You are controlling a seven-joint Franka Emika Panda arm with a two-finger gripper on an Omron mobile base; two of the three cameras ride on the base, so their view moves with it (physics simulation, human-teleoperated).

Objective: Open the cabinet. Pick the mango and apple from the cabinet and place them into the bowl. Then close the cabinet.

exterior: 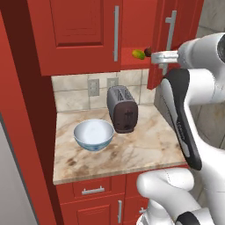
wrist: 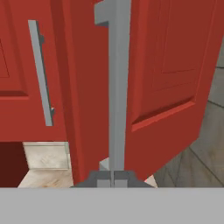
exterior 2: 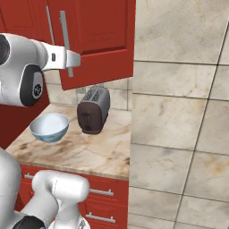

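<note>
Cabinet: red wall unit above the counter, two panelled doors, long silver bar handles; right door swung partly open.
Mango: yellow-green oval on the inside shelf, in the door gap.
Apple: dark, just right of mango, mostly visible beside the hand.
Bowl: pale blue, whitish inside, toward counter's left edge, beside the toaster.
Gripper: fingers pressed together at the right door handle's lower end; whether they pinch it is unclear.

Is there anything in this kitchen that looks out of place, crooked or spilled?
Nothing is spilled or damaged. Only the cabinet stands uneven: its right door is swung partly open while the left one is shut. The mango shows on the shelf. The bowl and toaster stand upright.
</note>
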